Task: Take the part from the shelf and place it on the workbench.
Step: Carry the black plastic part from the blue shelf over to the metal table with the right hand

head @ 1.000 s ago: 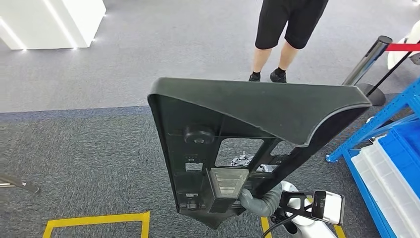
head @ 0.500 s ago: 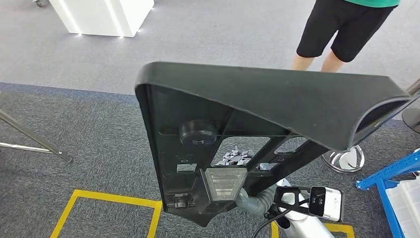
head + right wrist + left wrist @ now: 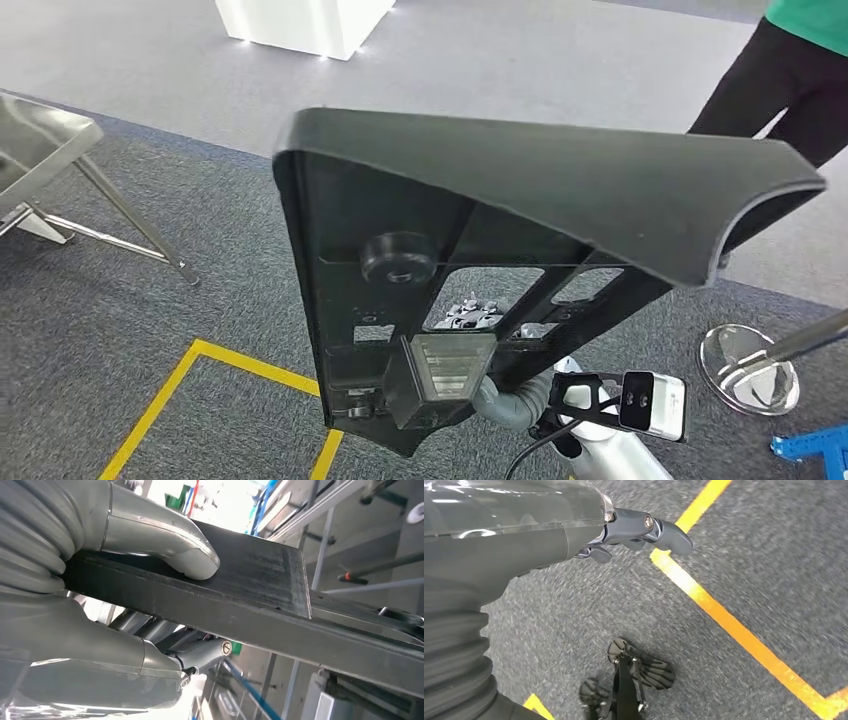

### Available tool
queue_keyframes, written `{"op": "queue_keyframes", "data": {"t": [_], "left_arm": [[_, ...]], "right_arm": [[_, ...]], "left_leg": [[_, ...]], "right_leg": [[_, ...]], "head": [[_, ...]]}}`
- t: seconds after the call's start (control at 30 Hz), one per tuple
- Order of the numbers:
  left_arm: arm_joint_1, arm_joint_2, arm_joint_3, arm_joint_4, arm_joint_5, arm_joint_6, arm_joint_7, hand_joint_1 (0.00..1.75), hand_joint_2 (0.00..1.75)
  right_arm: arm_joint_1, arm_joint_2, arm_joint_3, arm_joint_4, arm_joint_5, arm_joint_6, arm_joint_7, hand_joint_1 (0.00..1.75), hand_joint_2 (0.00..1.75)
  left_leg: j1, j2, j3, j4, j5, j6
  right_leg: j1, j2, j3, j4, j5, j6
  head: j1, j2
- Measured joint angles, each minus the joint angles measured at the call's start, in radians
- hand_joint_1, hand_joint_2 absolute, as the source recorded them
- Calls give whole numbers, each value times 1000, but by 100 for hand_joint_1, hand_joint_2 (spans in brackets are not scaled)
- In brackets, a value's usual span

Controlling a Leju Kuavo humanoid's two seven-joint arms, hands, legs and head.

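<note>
A large black plastic part (image 3: 560,190) with ribs and cut-outs stands upright in front of me in the head view. My right hand (image 3: 470,316) grips it from behind near its lower end and shows through a cut-out. In the right wrist view the grey thumb (image 3: 165,537) presses on the part's flat black edge (image 3: 250,580), with the grey fingers under it. My left hand (image 3: 634,527) hangs over the carpet with its fingers apart and nothing in it.
Grey carpet with yellow tape lines (image 3: 200,365) lies below. A metal table stands at the left and a white block (image 3: 300,20) at the back. A person (image 3: 790,80) stands at the upper right. A chrome post base (image 3: 750,365) and a blue shelf corner (image 3: 815,445) are at the right.
The whole view has swung: the person and blue shelf slid right, and so did the white block and metal table. The part stays held in my right hand.
</note>
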Motion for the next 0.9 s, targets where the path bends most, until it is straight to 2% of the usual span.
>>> {"op": "queue_keyframes", "data": {"t": [0.03, 0.07, 0.1, 0.13, 0.17, 0.2, 0.23, 0.27, 0.3, 0.37, 0.4, 0.43, 0.47, 0.5, 0.53, 0.57, 0.6, 0.63, 0.67, 0.73, 0.77, 0.8, 0.87, 0.9], "left_arm": [[1, -2, 0, 0, 2, 1, 0, 0, 175], [1, -3, 0, 0, 3, 2, 0, 0, 175], [0, -4, 0, 0, 4, 3, 0, 0, 175], [0, -5, 1, 0, 4, 3, 0, 0, 175], [1, -5, 1, 0, 4, 3, 0, 0, 175], [3, -5, 1, 0, 3, 3, 0, 0, 175], [7, -5, 2, 0, 2, 4, 0, 0, 175], [10, -6, 2, 0, 2, 4, 0, 0, 175], [10, -6, 2, 0, 1, 4, -1, 0, 175], [7, -8, 3, 0, 1, 4, -1, 0, 175], [5, -9, 3, 0, 2, 5, -1, 0, 175], [5, -11, 3, 0, 2, 6, 0, 0, 175], [7, -12, 3, 0, 2, 7, 0, 0, 175], [9, -13, 4, 0, 2, 9, 0, 0, 175], [11, -14, 4, 0, 3, 10, 0, 0, 175], [12, -14, 4, 0, 3, 11, 0, 0, 175], [11, -14, 5, 0, 3, 11, 0, 0, 175], [10, -14, 5, 0, 3, 12, 0, 0, 175], [9, -15, 5, 0, 3, 12, 0, 0, 175], [12, -14, 6, 0, 4, 12, 0, 0, 175], [14, -14, 6, 0, 4, 13, 0, 0, 175], [15, -14, 6, 0, 4, 13, 0, 0, 175], [12, -15, 6, 0, 4, 14, 0, 0, 175], [9, -15, 6, 0, 4, 14, 0, 0, 175]], "right_arm": [[-5, 0, 1, 3, -7, 0, 1, 175, 175], [-11, 0, 2, 5, -14, 0, 3, 175, 175], [-16, 0, 3, 8, -21, -1, 4, 175, 175], [-19, -1, 3, 11, -26, -2, 5, 175, 175], [-22, -2, 4, 14, -31, -3, 6, 175, 175], [-23, -3, 5, 17, -35, -3, 6, 175, 175], [-26, -4, 5, 19, -37, -4, 5, 175, 175], [-28, -4, 6, 21, -40, -4, 4, 175, 175], [-30, -4, 6, 22, -42, -3, 2, 175, 175], [-32, -8, 6, 26, -47, -3, 0, 175, 175], [-32, -10, 6, 29, -49, -3, -1, 175, 175], [-32, -11, 6, 32, -51, -2, -1, 175, 175], [-32, -12, 7, 35, -53, -2, -1, 175, 175], [-32, -13, 7, 37, -53, -2, -2, 175, 175], [-33, -13, 7, 38, -54, -1, -2, 175, 175], [-34, -14, 8, 38, -54, -1, -2, 175, 175], [-36, -14, 8, 39, -54, -1, -2, 175, 175], [-38, -15, 8, 39, -54, -1, -2, 175, 175], [-40, -15, 9, 40, -54, -1, -2, 175, 175], [-43, -16, 10, 41, -54, -1, -2, 175, 175], [-44, -17, 11, 41, -54, -1, -2, 175, 175], [-46, -18, 11, 41, -54, -1, -2, 175, 175], [-47, -20, 13, 43, -55, -1, -2, 175, 175], [-46, -22, 14, 44, -56, -1, -2, 175, 175]], "left_leg": [[2, -15, 0, 5, -3, -4], [3, -29, -3, 12, -6, -9], [4, -42, -9, 19, -9, -14], [5, -54, -15, 24, -10, -20], [6, -66, -21, 26, -9, -26], [8, -79, -27, 27, -7, -32], [10, -80, -29, 28, -8, -37], [9, -62, -34, 39, -15, -42], [8, -32, -47, 67, -32, -47], [7, 33, -102, 184, -91, -53], [10, 46, -137, 253, -119, -56], [12, 52, -162, 302, -134, -57], [14, 55, -170, 317, -131, -58], [14, 59, -153, 285, -107, -58], [14, 68, -118, 219, -72, -56], [12, 88, -78, 143, -45, -52], [7, 106, -45, 80, -25, -46], [2, 118, -26, 43, -18, -40], [-3, 122, -21, 30, -20, -33], [-4, 100, -20, 25, -17, -21], [-2, 90, -16, 19, -14, -16], [1, 80, -12, 13, -11, -9], [3, 59, -6, 7, -8, -1], [2, 47, -7, 8, -8, 1]], "right_leg": [[-4, 13, 27, -68, 44, 1], [-9, 40, 55, -134, 75, 3], [-14, 64, 75, -184, 94, 2], [-16, 83, 85, -211, 100, 1], [-15, 90, 86, -216, 95, -3], [-14, 79, 86, -220, 96, -8], [-13, 65, 89, -223, 96, -15], [-13, 51, 93, -226, 97, -22], [-13, 35, 97, -229, 96, -29], [-8, 2, 102, -232, 93, -38], [-5, -15, 103, -232, 91, -40], [-3, -31, 104, -231, 89, -41], [-1, -46, 105, -231, 87, -41], [-1, -59, 107, -231, 85, -39], [0, -72, 111, -231, 82, -37], [0, -84, 115, -231, 79, -35], [2, -94, 119, -231, 76, -31], [4, -103, 121, -231, 73, -26], [5, -112, 123, -232, 72, -21], [4, -123, 127, -234, 68, -9], [2, -110, 128, -228, 62, -3], [0, -85, 121, -208, 48, 2], [-2, -25, 70, -103, -5, 6], [-2, -11, 31, -33, -33, 6]], "head": [[0, 0], [0, 0], [0, 0], [0, 0], [0, 0], [0, 0], [0, 0], [0, 0], [0, 0], [0, 0], [0, 0], [0, 0], [0, 0], [0, 0], [0, 0], [0, 0], [0, 0], [0, 0], [0, 0], [0, 0], [0, 0], [0, 0], [0, 0], [0, 0]]}}
